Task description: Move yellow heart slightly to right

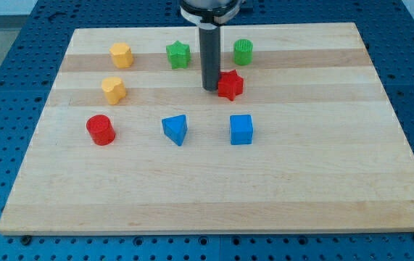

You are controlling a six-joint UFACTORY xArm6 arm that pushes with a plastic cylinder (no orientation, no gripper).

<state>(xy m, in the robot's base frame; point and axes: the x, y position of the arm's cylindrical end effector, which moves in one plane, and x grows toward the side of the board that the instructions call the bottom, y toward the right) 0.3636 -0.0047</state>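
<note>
Yellow heart (113,89): bare board on its right side, open lane up to my tip (211,88), which touches the red star (230,85). Yellow hexagon (121,55) near above it, red cylinder (101,130) near below. Green star (178,54) and blue triangle (175,130) flank that lane.

My tip (211,88) touches the red star (230,85), far from the yellow heart (113,90).

Heart (113,89) sits just below hexagon (121,54), well left of my tip (211,88).

No text, label, brand, number or sign can be read anywhere.
</note>
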